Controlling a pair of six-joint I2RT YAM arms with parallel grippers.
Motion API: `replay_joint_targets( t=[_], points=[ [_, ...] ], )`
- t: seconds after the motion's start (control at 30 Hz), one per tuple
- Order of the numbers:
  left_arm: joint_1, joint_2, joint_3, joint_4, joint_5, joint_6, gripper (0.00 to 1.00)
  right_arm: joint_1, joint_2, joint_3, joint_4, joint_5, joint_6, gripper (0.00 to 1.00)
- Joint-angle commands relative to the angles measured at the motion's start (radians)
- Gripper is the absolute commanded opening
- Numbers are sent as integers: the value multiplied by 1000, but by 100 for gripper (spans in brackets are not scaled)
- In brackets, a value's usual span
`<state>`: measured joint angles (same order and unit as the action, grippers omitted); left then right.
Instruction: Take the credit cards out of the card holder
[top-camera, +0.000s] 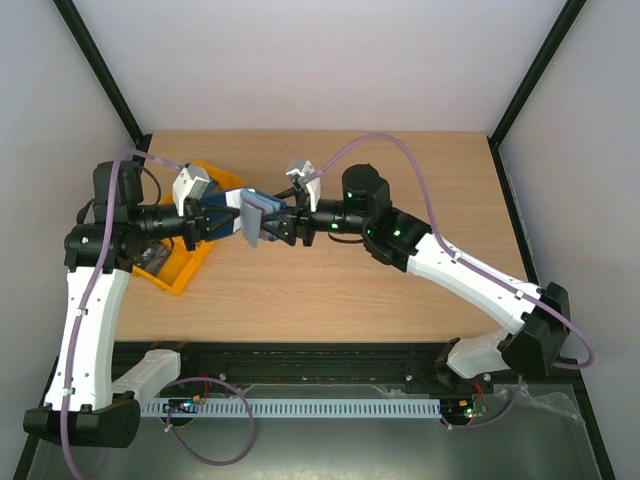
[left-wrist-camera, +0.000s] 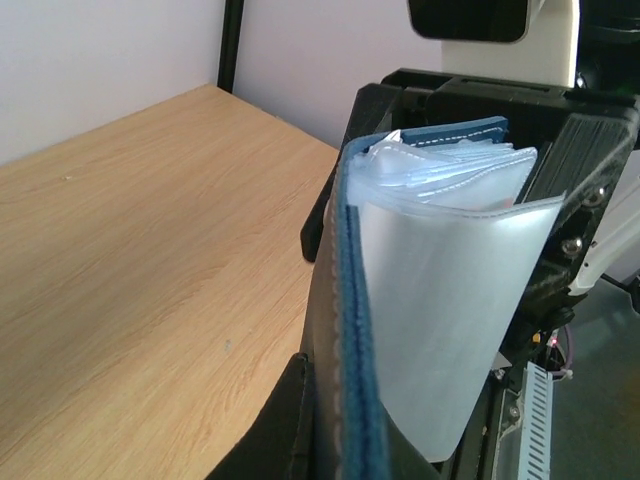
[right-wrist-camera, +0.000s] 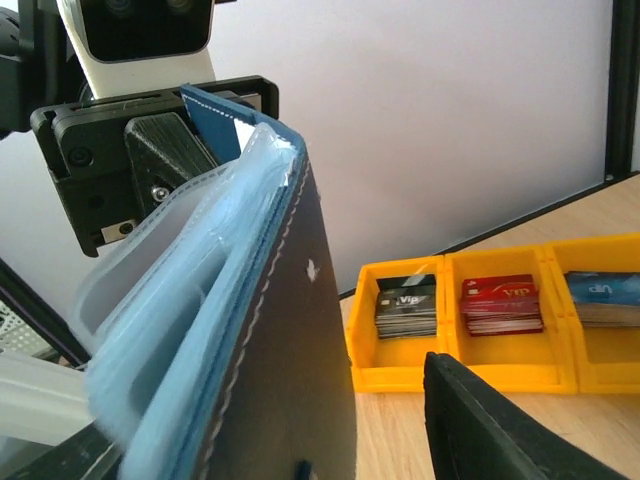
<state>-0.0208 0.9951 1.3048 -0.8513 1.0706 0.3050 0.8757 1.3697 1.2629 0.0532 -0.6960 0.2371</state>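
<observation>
Left arm, right arm nose to nose (card holder between left fingers)

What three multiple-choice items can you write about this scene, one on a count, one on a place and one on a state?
1. How many compartments of the orange tray hold stacks of cards?
A. one
B. two
C. three

2. Where is the card holder?
A. in the tray
B. held up above the table
C. flat on the table

3. What state is the left gripper in?
A. open and empty
B. shut on the card holder
C. resting on the table

Answers: C, the right wrist view shows three filled compartments; B, the top view shows it lifted off the wood; B, its fingers clamp the holder's cover.
</observation>
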Motion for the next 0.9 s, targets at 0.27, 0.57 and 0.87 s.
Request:
replay_joint_targets(
  t=[0.27, 0.57, 0.87],
  points=[
    [5, -22, -54, 102, -78, -104, 63, 72, 90, 95, 63, 150, 110, 21],
    [6, -24, -91, 141, -247, -128, 99, 103, 164, 202, -122, 481, 223, 2],
    [-13, -4, -107, 178, -320, -152, 99, 173, 244, 363, -234, 677, 233, 2]
  ],
)
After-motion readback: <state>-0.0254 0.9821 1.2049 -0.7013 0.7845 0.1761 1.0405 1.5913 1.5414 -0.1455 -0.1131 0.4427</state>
